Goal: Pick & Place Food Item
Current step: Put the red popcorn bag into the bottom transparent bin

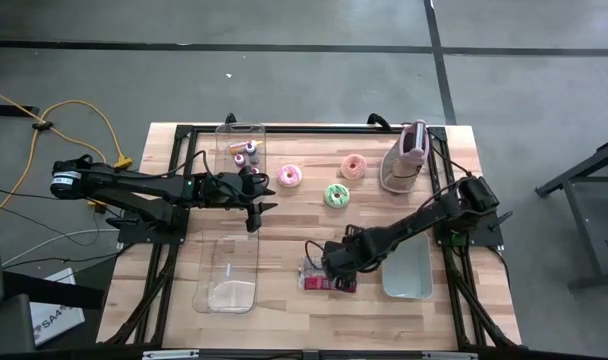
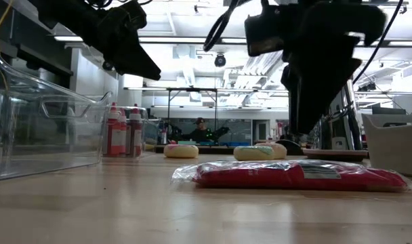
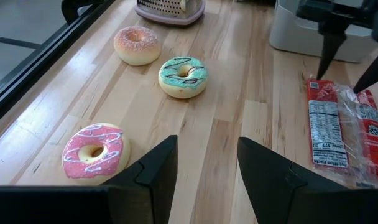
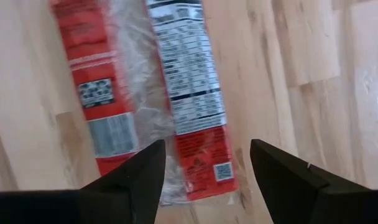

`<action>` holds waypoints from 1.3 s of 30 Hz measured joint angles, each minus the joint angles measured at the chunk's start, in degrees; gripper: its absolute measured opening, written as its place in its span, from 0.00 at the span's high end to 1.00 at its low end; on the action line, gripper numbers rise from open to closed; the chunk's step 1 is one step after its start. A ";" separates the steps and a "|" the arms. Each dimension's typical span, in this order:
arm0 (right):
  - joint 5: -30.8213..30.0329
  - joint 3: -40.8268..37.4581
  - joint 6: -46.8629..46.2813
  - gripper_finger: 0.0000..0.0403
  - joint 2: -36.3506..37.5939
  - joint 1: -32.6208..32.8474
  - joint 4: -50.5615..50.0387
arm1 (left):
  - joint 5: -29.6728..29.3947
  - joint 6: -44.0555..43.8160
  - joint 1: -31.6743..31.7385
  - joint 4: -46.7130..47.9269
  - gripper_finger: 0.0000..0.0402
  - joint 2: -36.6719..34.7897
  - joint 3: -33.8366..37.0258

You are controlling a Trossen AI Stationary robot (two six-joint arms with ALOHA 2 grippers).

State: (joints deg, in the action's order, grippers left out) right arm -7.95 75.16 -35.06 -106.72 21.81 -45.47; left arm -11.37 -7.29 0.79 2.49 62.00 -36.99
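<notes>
My right claw (image 4: 204,163) hangs open just above the red snack packet (image 4: 189,93), not touching it.

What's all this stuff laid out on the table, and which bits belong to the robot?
Doughnuts: three; pink-iced nearest the left arm, green-iced mid-table, peach sprinkled toward the far edge.
Red packet: one, red in clear wrap, lying flat at the near middle.
Clear bins: two, see-through; far bin holding small bottles, near bin at the near left.
Grater: one, pinkish and beige, far right.
Grey tray: one, pale grey, near right.
Table: one, light wood.
Left gripper: dark, open, beside the pink doughnut.
Right gripper: dark, open, above the red packet.
</notes>
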 joint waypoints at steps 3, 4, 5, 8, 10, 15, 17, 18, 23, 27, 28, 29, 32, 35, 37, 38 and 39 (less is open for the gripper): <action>0.28 -0.23 0.94 0.44 0.02 0.93 1.65 | 0.01 0.00 0.01 0.00 0.60 0.00 0.00; 0.38 -0.57 1.24 0.44 0.04 1.18 2.42 | 0.02 0.00 0.01 -0.01 0.60 0.00 0.00; 0.40 -1.04 1.41 0.44 0.07 1.41 3.18 | 0.02 0.00 0.01 -0.01 0.60 0.00 0.00; 0.21 -3.23 1.46 0.44 1.16 2.26 5.41 | -0.01 0.00 -0.01 0.02 0.60 0.00 0.00; -0.07 -4.89 0.54 0.44 1.80 2.33 8.21 | 0.00 0.00 0.01 -0.01 0.60 0.00 0.00; -2.52 -8.75 -1.47 0.44 4.57 3.36 11.71 | -0.01 0.00 0.01 -0.01 0.60 0.00 0.00; -4.06 -10.21 -2.49 0.44 5.72 4.21 11.74 | 0.00 0.00 0.01 -0.03 0.60 0.00 0.00; -4.54 -10.89 -2.89 0.44 5.86 4.47 12.18 | 0.01 0.00 0.01 -0.04 0.60 0.00 0.00; -7.49 -14.44 -5.41 0.44 6.99 6.97 15.60 | 0.02 0.00 0.01 -0.57 0.60 0.00 -0.02; -9.68 -16.16 -6.32 0.44 6.71 8.81 17.99 | 0.02 0.00 0.01 -1.86 0.60 0.00 -0.04; -10.27 -16.19 -6.35 0.44 6.73 9.23 18.45 | 0.02 0.00 0.01 -1.91 0.60 0.00 -0.04; -10.83 -16.13 -6.35 0.44 6.73 9.52 18.99 | 0.02 0.00 0.00 -2.06 0.60 0.00 -0.04; -11.66 -16.11 -6.67 0.44 6.75 10.11 18.58 | 0.04 0.00 0.00 -2.82 0.60 0.00 -0.04; -11.37 -16.11 -7.32 0.44 6.75 10.44 18.20 | 0.06 0.00 -0.01 -3.00 0.60 0.00 -0.04; -11.09 -16.11 -7.33 0.44 6.75 10.51 18.20 | 0.06 0.00 -0.01 -3.07 0.60 0.00 -0.04; -11.06 -16.11 -7.31 0.44 6.75 10.49 18.18 | 0.06 0.00 0.01 -3.02 0.60 0.00 -0.04; -11.06 -16.11 -7.29 0.44 6.75 10.47 18.21 | 0.06 0.00 0.01 -3.04 0.60 0.00 -0.04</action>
State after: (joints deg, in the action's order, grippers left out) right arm -19.00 59.05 -42.35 -99.96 32.27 -27.25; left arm -11.31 -7.29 0.80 -0.55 62.00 -37.04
